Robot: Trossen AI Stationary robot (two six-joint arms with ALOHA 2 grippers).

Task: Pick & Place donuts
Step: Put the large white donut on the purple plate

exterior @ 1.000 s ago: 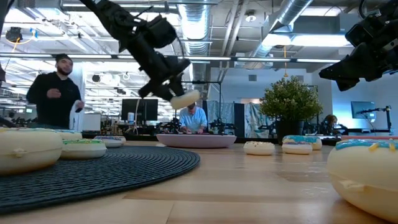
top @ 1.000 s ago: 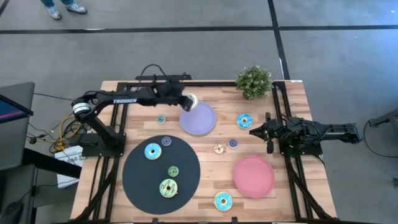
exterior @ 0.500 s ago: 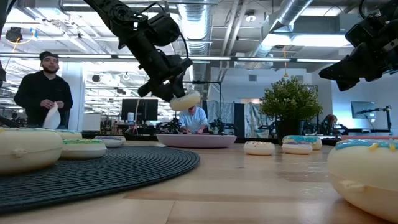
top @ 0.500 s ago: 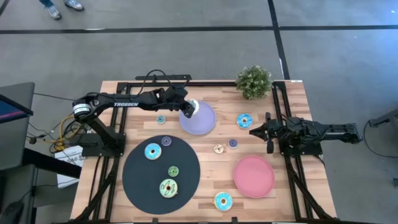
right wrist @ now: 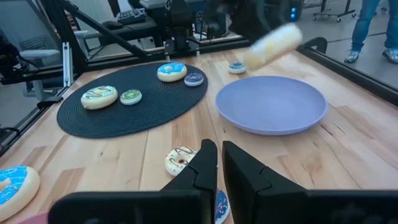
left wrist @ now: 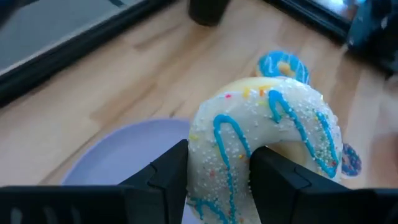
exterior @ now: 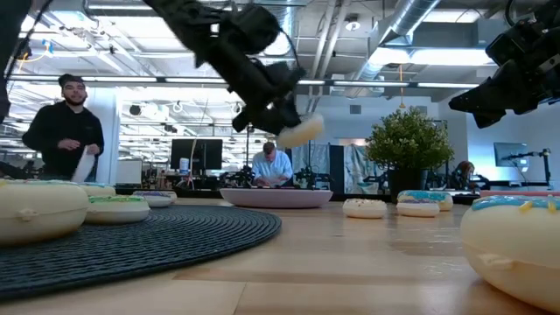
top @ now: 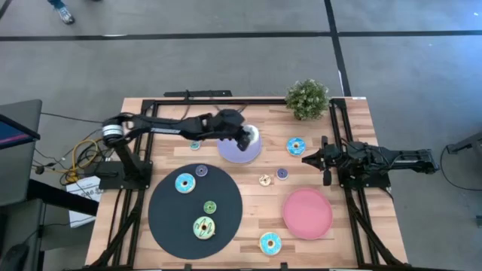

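My left gripper (top: 245,138) is shut on a white donut (left wrist: 267,134) with blue drizzle and sprinkles, above the lavender plate (top: 235,153). The low view shows that donut (exterior: 303,131) in the air. My right gripper (top: 307,159) waits shut at the table's right side, apart from everything. Other donuts lie flat: three on the black mat (top: 169,218), with a small purple one (top: 201,171) at its far rim, and several on the wood, such as a blue one (top: 295,146) and a cream one (top: 264,180). My left gripper pinches the donut's ring (left wrist: 219,163) between its two fingers, one finger (left wrist: 277,174) in the hole and the other (left wrist: 165,177) outside. It comes slanting down from the table's left. The donut is lifted clear, tilted, above the lavender plate.
A pink plate (top: 307,213) lies at the near right. A potted plant (top: 307,98) stands at the far edge. Black frame rails run along both sides of the table. A person (exterior: 61,131) stands in the room beyond.
My left gripper has carried the white donut toward the table's right and a little toward the near edge, from the lavender plate's far-left rim to above the plate. It has stayed shut on the donut. The right arm has kept still.
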